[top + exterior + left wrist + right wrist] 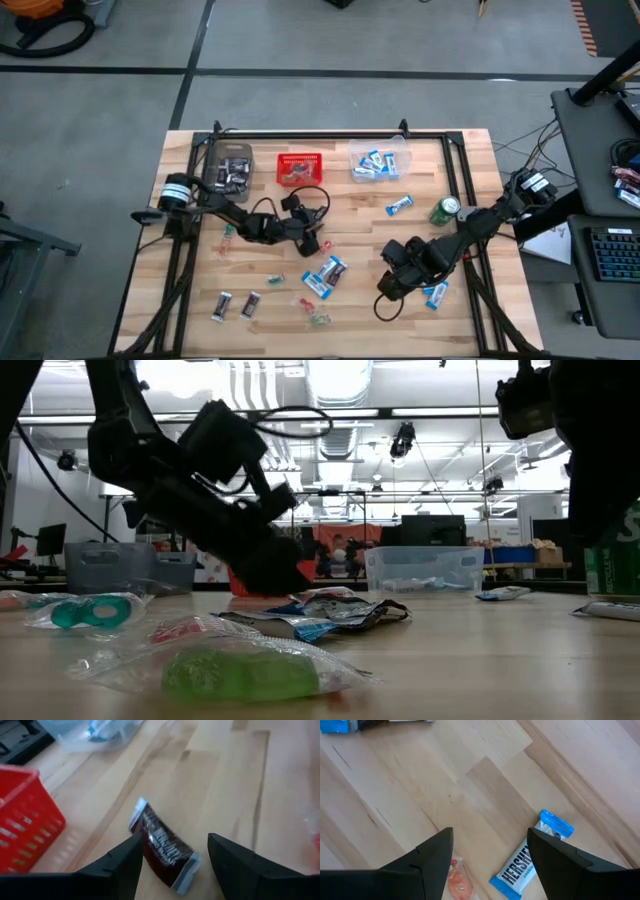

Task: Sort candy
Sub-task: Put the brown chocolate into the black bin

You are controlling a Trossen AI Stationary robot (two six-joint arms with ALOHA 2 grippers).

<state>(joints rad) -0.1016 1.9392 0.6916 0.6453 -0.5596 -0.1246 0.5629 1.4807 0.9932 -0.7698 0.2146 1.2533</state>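
Jaws open, right over Hershey's packet (522, 870)

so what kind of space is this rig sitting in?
Looks like an indoor lab or workshop: grey floor around the wooden table, a desk with a keyboard beside it, and ceiling ducts and lights over benches with monitors.

Orange candy (457, 880) cut off; red basket (25, 820) cropped
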